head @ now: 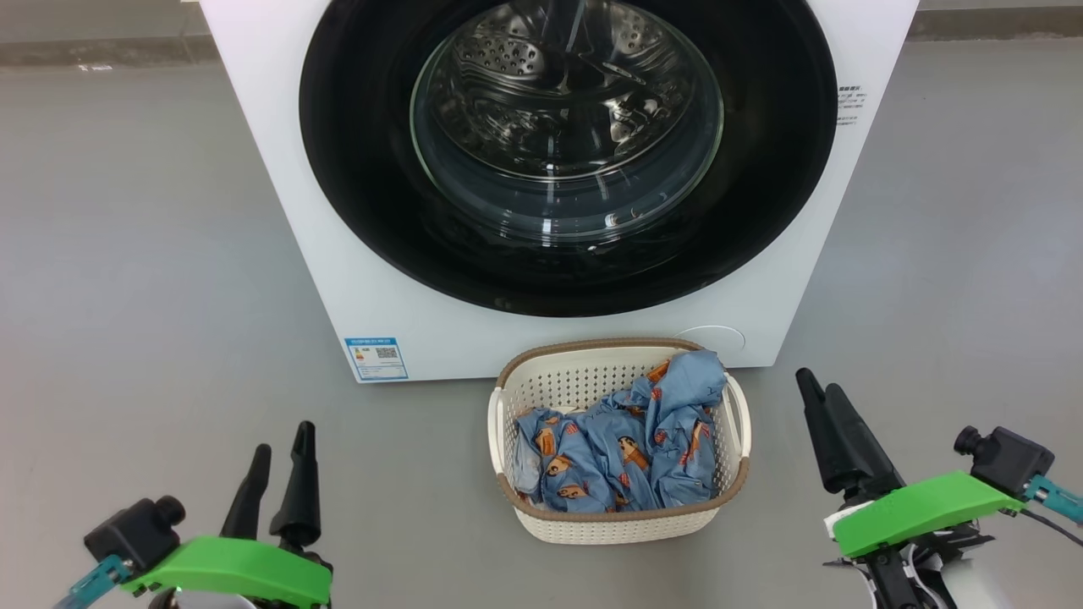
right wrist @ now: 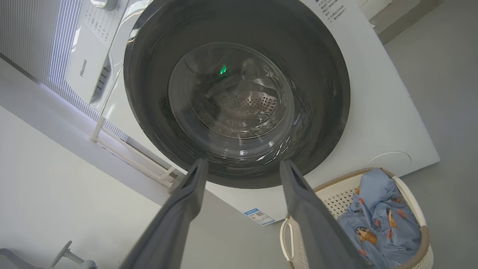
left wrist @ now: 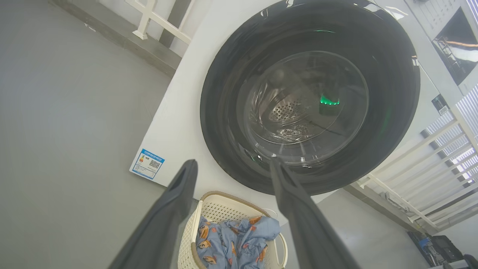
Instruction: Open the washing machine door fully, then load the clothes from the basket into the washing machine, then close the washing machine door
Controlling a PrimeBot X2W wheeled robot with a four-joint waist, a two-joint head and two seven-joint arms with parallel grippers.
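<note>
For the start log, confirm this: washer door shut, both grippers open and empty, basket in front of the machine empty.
Wrong on the basket: the head view shows the clothes lying in it. The rest stands.

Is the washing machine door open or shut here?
Shut. The washing machine door lies flush against the white front of the washing machine in all three views, with no gap showing around its black ring.

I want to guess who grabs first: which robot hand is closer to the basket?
Right. The right gripper sits just right of the basket; the left gripper is farther away, off its left side.
</note>
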